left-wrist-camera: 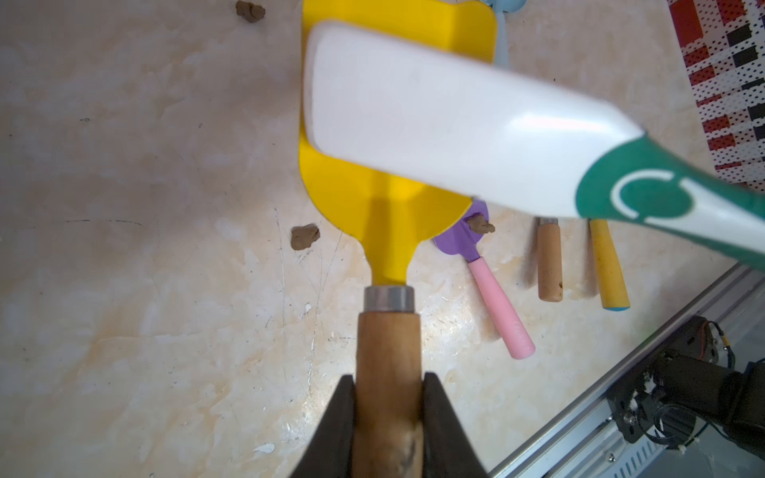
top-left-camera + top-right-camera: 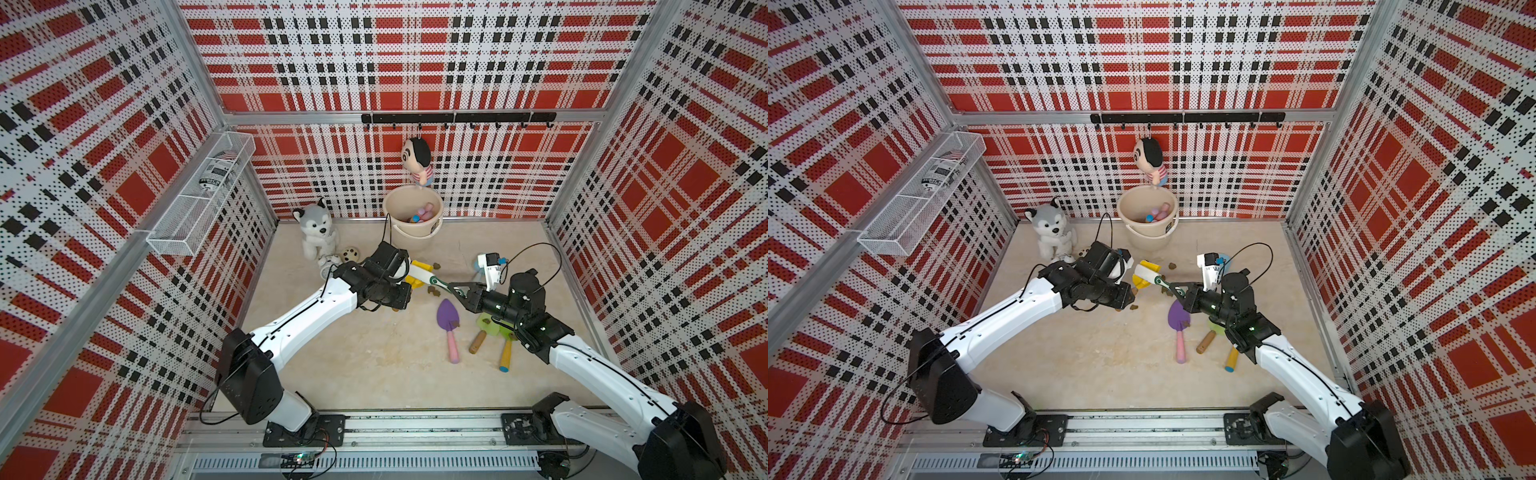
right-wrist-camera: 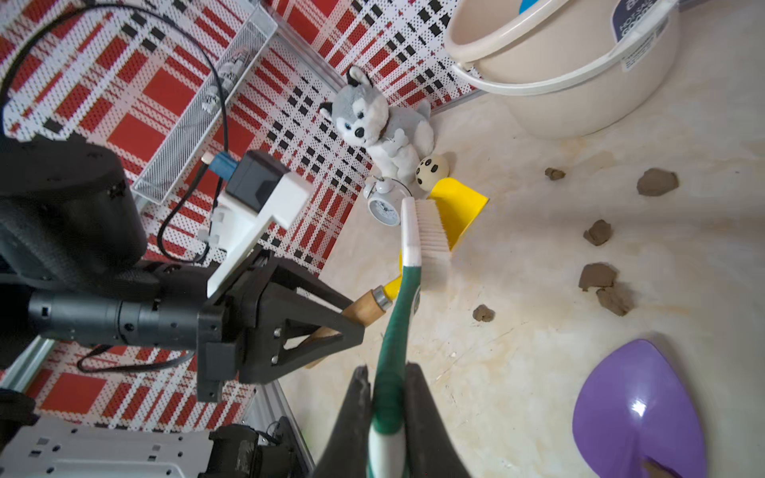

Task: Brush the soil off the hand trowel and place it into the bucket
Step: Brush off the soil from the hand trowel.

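Observation:
My left gripper [image 1: 389, 378] is shut on the wooden handle [image 1: 387, 339] of the yellow hand trowel [image 1: 372, 194], holding it above the floor. My right gripper [image 3: 385, 370] is shut on the green handle of a white-headed brush [image 1: 455, 120]. The brush's bristles [image 3: 432, 231] lie across the yellow blade [image 3: 459, 207] and hide its middle. The blade's visible part is free of lumps. Brown soil lumps [image 3: 598, 232] lie scattered on the floor below [image 1: 305, 237]. The cream bucket [image 2: 415, 232] stands at the back wall [image 2: 1150, 239], with several tool handles inside.
A purple trowel [image 2: 448, 316] with a pink handle and a soil lump on it lies at centre-right, beside two green tools [image 2: 478, 341] under my right arm. A husky plush [image 2: 316, 232], a clock and a spotted ball sit back left. A doll [image 2: 417, 160] hangs over the bucket.

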Tool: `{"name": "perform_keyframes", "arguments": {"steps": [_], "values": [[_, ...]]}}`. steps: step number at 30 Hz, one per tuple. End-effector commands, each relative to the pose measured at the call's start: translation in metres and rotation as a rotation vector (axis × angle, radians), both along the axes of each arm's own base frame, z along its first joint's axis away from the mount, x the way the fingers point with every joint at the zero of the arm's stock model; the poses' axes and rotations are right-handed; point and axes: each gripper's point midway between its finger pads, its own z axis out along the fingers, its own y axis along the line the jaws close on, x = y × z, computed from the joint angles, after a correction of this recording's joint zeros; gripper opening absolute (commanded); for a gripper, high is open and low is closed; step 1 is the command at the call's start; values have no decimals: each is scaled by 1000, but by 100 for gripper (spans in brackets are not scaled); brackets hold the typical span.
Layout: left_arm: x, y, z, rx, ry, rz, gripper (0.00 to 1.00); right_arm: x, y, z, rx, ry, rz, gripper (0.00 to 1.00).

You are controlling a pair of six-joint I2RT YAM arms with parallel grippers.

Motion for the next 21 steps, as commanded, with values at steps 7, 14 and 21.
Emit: {"name": "perform_keyframes", "arguments": {"steps": [7, 14, 21], "values": [[10, -2, 21, -31, -78, 32, 0, 29, -40, 28, 50, -32, -162, 0], [28, -14, 54, -200, -164, 147, 0, 23, -106, 46, -59, -148, -469, 0], [66, -37, 116, -507, -216, 341, 0, 9, -133, 40, -107, -140, -579, 0]]}}
